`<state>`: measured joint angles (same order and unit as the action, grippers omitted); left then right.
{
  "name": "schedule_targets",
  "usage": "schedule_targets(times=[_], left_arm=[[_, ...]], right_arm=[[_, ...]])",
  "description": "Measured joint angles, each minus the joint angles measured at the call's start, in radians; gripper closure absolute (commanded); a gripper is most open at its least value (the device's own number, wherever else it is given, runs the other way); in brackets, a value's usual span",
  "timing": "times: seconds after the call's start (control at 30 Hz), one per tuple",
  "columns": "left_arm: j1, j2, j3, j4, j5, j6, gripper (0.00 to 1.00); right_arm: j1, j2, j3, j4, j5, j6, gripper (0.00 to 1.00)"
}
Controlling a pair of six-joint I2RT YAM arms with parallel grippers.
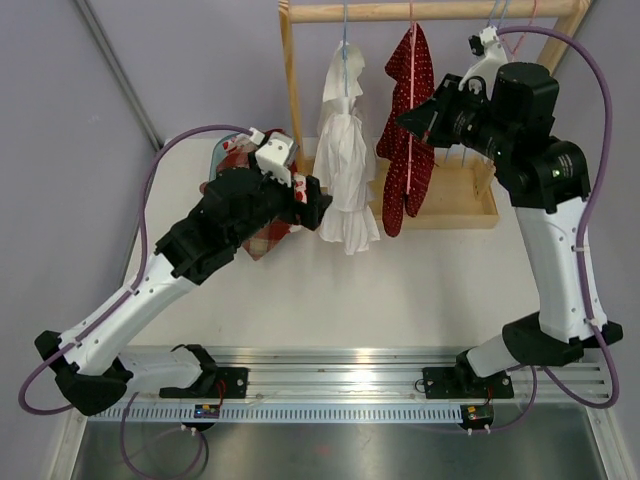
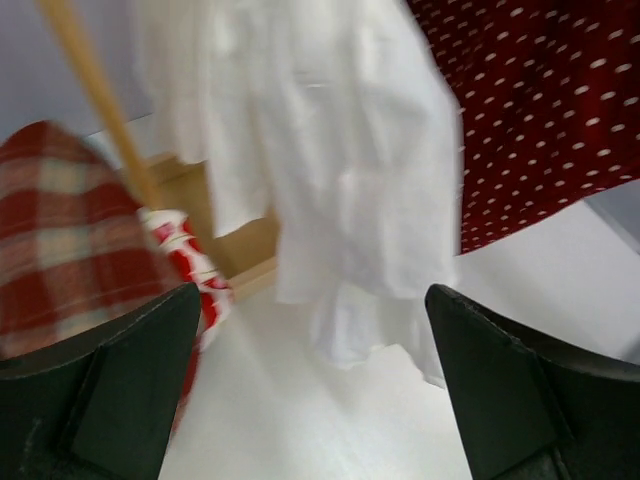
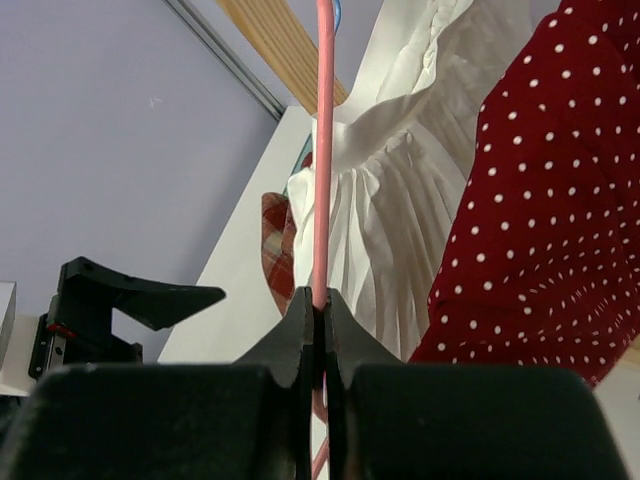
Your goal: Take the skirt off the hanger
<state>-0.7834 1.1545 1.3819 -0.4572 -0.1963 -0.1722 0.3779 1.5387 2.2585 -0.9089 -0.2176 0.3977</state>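
Two garments are hung on a rack [image 1: 430, 10]; the red dotted skirt's [image 1: 405, 160] pink hanger [image 3: 322, 150] is pinched by the right gripper [image 3: 318, 320], likely to steady it, while the left gripper [image 2: 310, 335] is held wide open by the white garment [image 1: 345, 180], ready for pulling

No text, label, brand, number or sign can be read in any view. In the top view, small coloured electronic parts [image 1: 208, 410] are seen on the rail at about 6 o'clock, below the arm bases. Any marking on them is too small to be made out.
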Motion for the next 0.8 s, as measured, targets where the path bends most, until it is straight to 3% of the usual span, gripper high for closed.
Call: schedule_targets(times=[0.27, 0.47, 0.57, 0.6, 0.63, 0.67, 0.77, 0.8], left_arm=[[-0.098, 0.079, -0.08, 0.297, 0.267, -0.048, 0.01], [-0.184, 0.218, -0.117, 0.412, 0.346, -0.092, 0.02], [-0.224, 0.265, -0.117, 0.449, 0.362, -0.104, 0.08], [-0.233, 0.276, -0.116, 0.459, 0.365, -0.107, 0.12], [-0.24, 0.285, -0.115, 0.465, 0.366, -0.111, 0.35], [-0.244, 0.295, -0.115, 0.473, 0.366, -0.12, 0.47], [-0.249, 0.322, -0.106, 0.484, 0.364, -0.124, 1.0], [-0.249, 0.334, -0.097, 0.484, 0.361, -0.127, 1.0]], right_arm=[[0.0, -0.172, -0.165, 0.0, -0.006, 0.042, 1.0], [0.001, -0.232, -0.2, -0.001, -0.011, 0.071, 1.0], [0.001, -0.247, -0.2, -0.002, -0.011, 0.077, 1.0], [0.001, -0.249, -0.2, -0.002, -0.011, 0.079, 1.0], [0.001, -0.251, -0.2, -0.002, -0.012, 0.081, 1.0], [0.001, -0.253, -0.2, -0.003, -0.012, 0.083, 1.0], [0.001, -0.254, -0.2, -0.003, -0.011, 0.088, 1.0], [0.001, -0.255, -0.2, -0.003, -0.011, 0.089, 1.0]])
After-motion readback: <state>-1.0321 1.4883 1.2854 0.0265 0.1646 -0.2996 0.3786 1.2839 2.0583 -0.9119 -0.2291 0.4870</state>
